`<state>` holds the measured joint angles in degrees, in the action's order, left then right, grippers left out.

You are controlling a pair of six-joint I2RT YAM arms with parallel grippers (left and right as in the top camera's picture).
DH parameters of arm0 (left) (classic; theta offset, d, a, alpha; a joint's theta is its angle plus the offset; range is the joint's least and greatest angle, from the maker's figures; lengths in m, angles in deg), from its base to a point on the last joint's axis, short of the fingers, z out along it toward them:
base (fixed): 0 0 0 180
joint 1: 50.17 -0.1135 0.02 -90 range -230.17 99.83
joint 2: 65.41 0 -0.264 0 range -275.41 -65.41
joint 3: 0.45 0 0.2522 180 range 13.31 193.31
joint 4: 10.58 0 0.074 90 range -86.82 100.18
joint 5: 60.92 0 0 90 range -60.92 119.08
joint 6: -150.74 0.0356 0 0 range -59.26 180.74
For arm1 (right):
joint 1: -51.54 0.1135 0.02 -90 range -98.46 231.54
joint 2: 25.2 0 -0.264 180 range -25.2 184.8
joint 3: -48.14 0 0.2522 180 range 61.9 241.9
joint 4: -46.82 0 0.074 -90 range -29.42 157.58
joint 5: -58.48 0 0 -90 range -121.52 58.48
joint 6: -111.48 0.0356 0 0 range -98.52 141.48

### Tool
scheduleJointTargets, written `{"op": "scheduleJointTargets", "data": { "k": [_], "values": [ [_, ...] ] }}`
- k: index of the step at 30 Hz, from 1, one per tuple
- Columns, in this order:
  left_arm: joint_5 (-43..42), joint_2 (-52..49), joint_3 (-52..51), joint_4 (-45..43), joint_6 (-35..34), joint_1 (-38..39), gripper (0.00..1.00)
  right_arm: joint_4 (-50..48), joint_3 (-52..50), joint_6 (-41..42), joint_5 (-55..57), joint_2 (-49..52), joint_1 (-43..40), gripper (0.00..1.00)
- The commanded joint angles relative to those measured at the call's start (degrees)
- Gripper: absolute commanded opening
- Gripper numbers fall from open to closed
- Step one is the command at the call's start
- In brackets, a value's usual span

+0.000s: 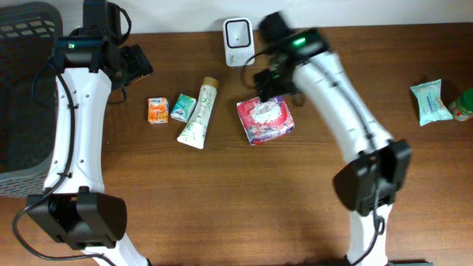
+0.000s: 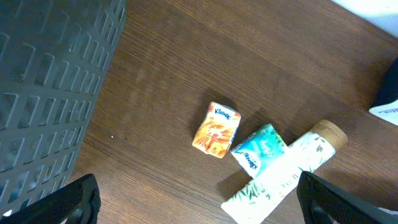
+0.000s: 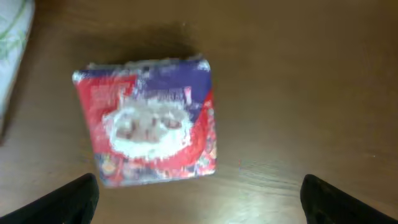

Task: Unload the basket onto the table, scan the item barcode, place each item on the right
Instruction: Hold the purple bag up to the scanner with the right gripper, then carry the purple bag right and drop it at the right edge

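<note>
One brown wooden table [image 1: 222, 199] fills the overhead view. One dark slatted basket [image 1: 22, 89] stands at its 9 o'clock edge, cut off by the frame.

Two white arms reach in from 6 o'clock. The left arm [image 1: 74, 111] runs up to 10 o'clock, and the right arm [image 1: 340, 103] slants toward 12.

The left gripper [image 1: 137, 63] hangs over bare wood with its fingers spread wide and nothing between them. The right gripper [image 3: 199, 180] is also spread wide. Its two dark fingertips [image 3: 74, 199] stand clear on either side of one red-and-purple packet [image 1: 265, 120].

This packet lies flat on the table just past centre, toward 12 o'clock, and no finger touches it. In the overhead view the right wrist covers its far edge. In the right wrist view its print is too blurred to read.

One white tube [image 1: 198, 112] with a tan cap lies at the packet's 9 o'clock. One pale blue pack [image 1: 430, 101] sits far off at 3 o'clock.

One white scanner [image 1: 238, 33] stands at 12 o'clock, near the packet but apart from it.

Two small tissue packs lie side by side left of the tube. One is orange [image 1: 157, 110] and one is green [image 1: 182, 107], and the green one touches the tube.

One green-topped thing [image 1: 463, 105] at the 3 o'clock edge is cut off, and I cannot tell what it is.
</note>
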<state>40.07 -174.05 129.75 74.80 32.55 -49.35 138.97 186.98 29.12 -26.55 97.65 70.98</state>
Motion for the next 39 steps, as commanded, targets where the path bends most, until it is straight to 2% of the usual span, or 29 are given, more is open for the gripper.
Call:
{"op": "scheduleJointTargets", "data": {
  "k": [1,3,5,7,8,11,12,13,14,15,16,17,21,24,26,28,30,33,37,39],
  "values": [
    [0.42,-0.02,-0.04,0.07,-0.50,0.00,0.99,1.42,-4.44,-10.91,-26.56,0.44,-10.95,0.99],
    [0.42,-0.02,-0.04,0.07,-0.52,0.02,0.99,-3.28,-14.12,-13.88,-38.56,0.44,-16.70,0.99],
    [0.42,-0.02,-0.04,0.07,-0.52,0.02,0.99,-10.80,-22.10,-13.88,-46.34,0.44,-18.82,0.99],
    [0.42,-0.02,-0.04,0.07,-0.50,0.02,0.99,-19.61,-29.97,-13.84,-52.02,0.44,-19.02,0.90],
    [0.42,-0.02,-0.04,0.07,-0.52,0.02,0.99,-24.13,-33.46,-12.70,-53.02,0.44,-18.38,0.85],
    [0.42,-0.02,-0.04,0.07,-0.52,0.02,0.99,-32.46,-39.34,-7.93,-52.04,0.44,-17.05,0.83],
    [0.42,-0.02,-0.04,0.07,-0.52,0.02,0.99,-34.86,-40.96,-6.29,-51.23,0.44,-16.61,0.79],
    [0.42,-0.04,-0.04,0.07,-0.52,0.02,0.99,-36.33,-41.94,-5.64,-50.42,0.44,-16.28,0.63],
    [0.42,-0.02,-0.04,0.07,-0.52,0.02,0.99,-36.63,-42.01,-5.62,-50.66,0.44,-15.93,0.35],
    [0.39,-0.02,-0.04,0.07,-0.52,0.02,0.99,-36.65,-41.81,-5.57,-51.63,0.42,-15.80,0.17],
    [0.39,-0.04,-0.04,0.07,-0.52,0.02,0.99,-36.68,-40.92,-4.24,-53.09,0.42,-15.80,0.04],
    [0.39,-0.02,-0.04,0.07,-0.52,0.02,0.99,-36.65,-39.76,-2.80,-53.48,0.42,-15.80,0.04],
    [0.39,-0.04,-0.04,0.04,-0.52,0.09,0.99,-35.36,-23.71,3.13,-57.05,-0.57,-14.93,0.04],
    [0.42,-0.02,-0.04,0.07,-0.52,0.15,0.99,-42.05,-12.35,8.46,-56.57,-0.57,-13.35,0.04],
    [0.39,-0.04,-0.04,0.07,-0.52,0.17,0.99,-48.96,-12.13,14.62,-52.02,-0.55,-12.20,0.04],
    [0.42,-0.04,-0.04,0.07,-0.52,0.17,0.99,-52.76,-12.15,18.86,-42.14,0.35,-10.21,0.04],
    [0.42,-0.02,-0.04,0.07,-0.50,0.17,0.99,-57.16,-12.17,19.34,-39.71,1.88,-8.61,0.04],
    [0.42,-0.04,-0.04,0.04,-0.50,0.17,0.99,-64.46,-12.17,25.77,-35.01,7.02,-6.08,0.04],
    [0.42,-0.02,-0.04,0.07,-0.52,0.17,0.99,-68.17,-12.17,27.06,-34.16,12.66,-5.20,0.04],
    [0.42,-0.04,-0.04,0.07,-0.52,0.17,0.99,-67.25,-12.11,22.84,-34.29,11.82,-5.44,0.04]
  ]
}}
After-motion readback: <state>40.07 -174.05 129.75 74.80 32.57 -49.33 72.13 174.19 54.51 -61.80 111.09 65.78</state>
